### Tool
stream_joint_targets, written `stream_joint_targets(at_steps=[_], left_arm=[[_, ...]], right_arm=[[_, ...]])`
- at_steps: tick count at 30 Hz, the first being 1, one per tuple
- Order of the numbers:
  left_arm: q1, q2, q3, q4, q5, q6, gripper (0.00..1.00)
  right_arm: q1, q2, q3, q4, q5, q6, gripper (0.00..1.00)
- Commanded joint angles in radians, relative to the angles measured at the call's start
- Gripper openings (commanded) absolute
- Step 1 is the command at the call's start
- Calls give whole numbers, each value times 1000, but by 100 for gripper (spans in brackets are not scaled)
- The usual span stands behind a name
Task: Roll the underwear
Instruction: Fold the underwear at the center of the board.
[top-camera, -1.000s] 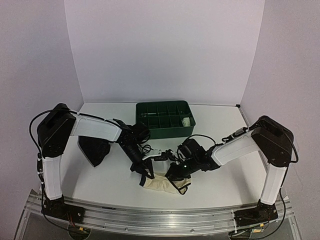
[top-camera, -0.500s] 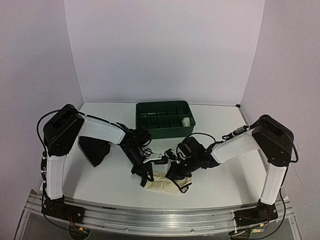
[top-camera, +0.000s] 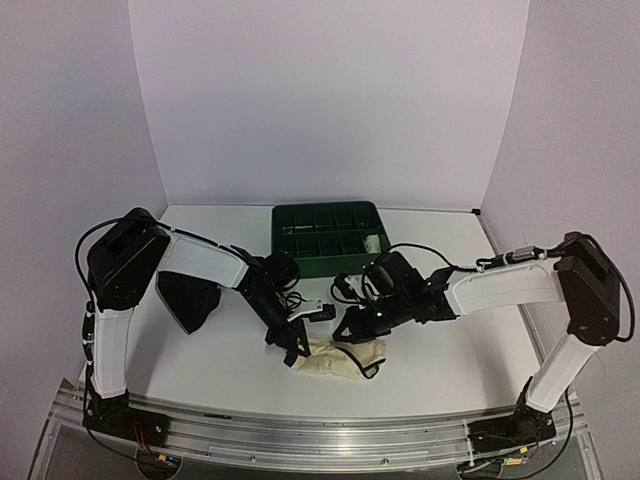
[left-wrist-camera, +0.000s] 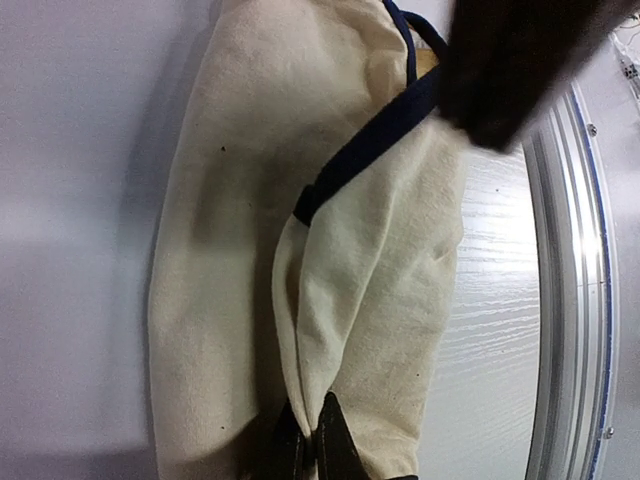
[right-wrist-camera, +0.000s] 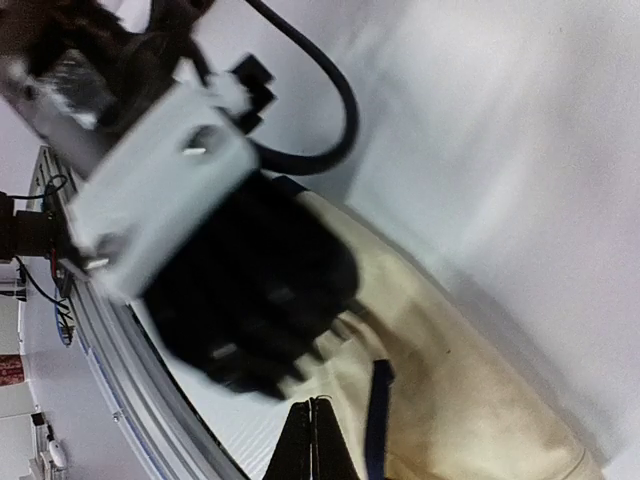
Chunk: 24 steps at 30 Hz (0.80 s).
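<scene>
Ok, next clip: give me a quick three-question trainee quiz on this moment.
1. True or false: the underwear lies inside the green tray.
2. The colour of the trim on it is: A red, B navy, C yellow.
3. Fill in: the left end effector is shut on the ___.
Key: 1 false; 2 B; 3 underwear.

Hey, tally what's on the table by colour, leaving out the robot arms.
Cream: 1, the underwear
Black: 1, the cloth
Green: 1, the divided bin
Pale: 1, the small item inside the bin
Total: 4
</scene>
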<state>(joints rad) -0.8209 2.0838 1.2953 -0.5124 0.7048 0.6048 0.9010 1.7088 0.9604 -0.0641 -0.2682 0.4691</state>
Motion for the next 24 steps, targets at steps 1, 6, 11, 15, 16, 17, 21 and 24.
stream_joint_targets(at_steps=[1,6,11,15,16,17,21,24], left_arm=[[20,9,15,-1,-50,-37,0],[20,2,41,-8,-26,-42,0],[20,-14,35,-20,-8,-38,0],[22,-36,22,-22,17,-25,0],[24,-41,23,-21,28,-25,0],[26,-45,30,-21,47,-32,0],[40,-48,61,-7,93,-93,0],[48,-44,69,-2,114,-129,0]], right_arm=[[-3,-63,3,-14,77,-1,0],[-16,56,74,-14,107,11,0],[-31,200,181,-11,105,17,0],[-33,271,213,-9,63,16,0],[-33,284,211,-7,53,19,0],[-33,294,199,-2,44,24,0],[-33,309,133,42,-10,42,0],[-33,322,93,56,-35,48,0]])
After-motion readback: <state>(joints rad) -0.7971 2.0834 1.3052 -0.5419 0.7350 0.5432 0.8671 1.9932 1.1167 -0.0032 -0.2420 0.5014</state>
